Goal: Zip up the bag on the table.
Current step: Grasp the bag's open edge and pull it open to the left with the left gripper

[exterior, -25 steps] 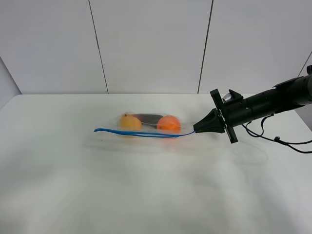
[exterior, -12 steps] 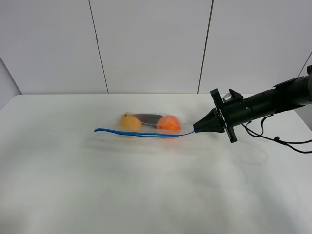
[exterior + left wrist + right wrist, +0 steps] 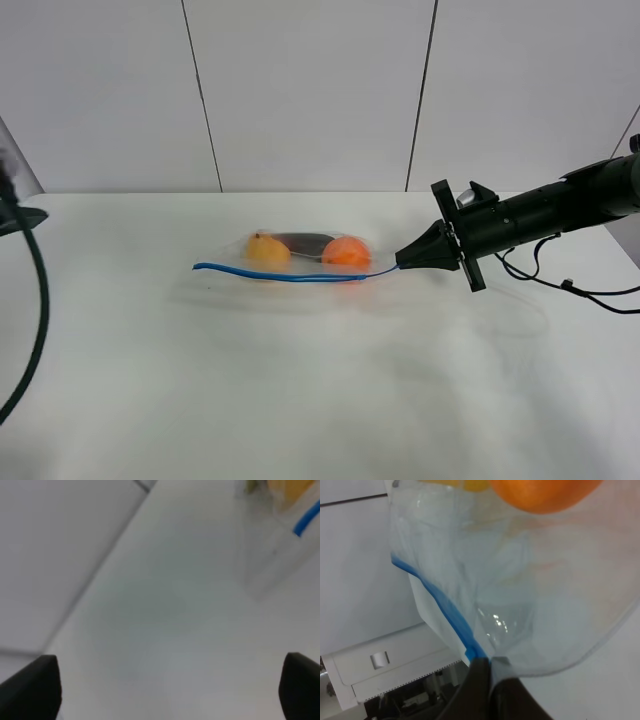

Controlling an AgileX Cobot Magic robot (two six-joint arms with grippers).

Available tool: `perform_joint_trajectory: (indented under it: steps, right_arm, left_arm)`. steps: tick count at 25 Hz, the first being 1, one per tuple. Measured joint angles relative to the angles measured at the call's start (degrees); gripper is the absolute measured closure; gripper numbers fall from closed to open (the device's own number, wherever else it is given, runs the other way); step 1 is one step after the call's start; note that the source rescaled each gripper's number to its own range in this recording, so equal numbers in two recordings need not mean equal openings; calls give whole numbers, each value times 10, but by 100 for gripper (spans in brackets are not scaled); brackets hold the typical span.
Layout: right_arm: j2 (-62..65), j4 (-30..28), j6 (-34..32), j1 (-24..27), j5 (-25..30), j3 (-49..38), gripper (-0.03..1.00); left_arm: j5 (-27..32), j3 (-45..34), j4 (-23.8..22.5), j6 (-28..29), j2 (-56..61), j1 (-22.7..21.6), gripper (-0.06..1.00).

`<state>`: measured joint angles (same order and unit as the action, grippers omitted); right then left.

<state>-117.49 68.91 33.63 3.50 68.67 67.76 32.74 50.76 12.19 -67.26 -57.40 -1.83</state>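
Clear bag (image 3: 305, 257) lies on the white table (image 3: 300, 400)

I see a bag (image 3: 515, 590) of clear, glossy, crinkled plastic film, its blue zipper strip (image 3: 290, 277) smooth plastic, orange fruit (image 3: 346, 252) smooth-skinned with a slight sheen, counter (image 3: 300, 400) smooth matt white, my right jaws matt black.

Right gripper (image 3: 402, 265) reaches in from the frame's right, pinched tight on the bag (image 3: 300, 258); left gripper (image 3: 165, 685) gapes wide

High frontal overview — bag (image 3: 300, 262) in all
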Motion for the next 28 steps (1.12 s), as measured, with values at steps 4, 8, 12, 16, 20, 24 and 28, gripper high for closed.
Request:
perform_joint_trajectory:
  steps: [4,8,12,16,20,24,28]
  right_arm:
    - [0,4,0,0,0,0,97]
    - [0,4,0,0,-1,0,97]
    - [0,6,0,0,-1,0,97]
    - [0,8,0,0,-2,0,97]
    - [0,8,0,0,-11,0,97]
    - [0,8,0,0,-11,0,97]
    - [0,8,0,0,-11,0,97]
  left_arm:
    - [-40,2,127,-111,-85,15,-5]
    - [-67,2,240,-203,-156,79,-5]
    - [-138,2,313,-230,-211,169,-5]
    - [-223,2,350,-233,-255,273,-5]
    - [-299,6,362,-233,-312,366,-5]
    - [-383,21,363,-232,-377,432,-5]
    - [-451,53,364,-232,-440,473,-5]
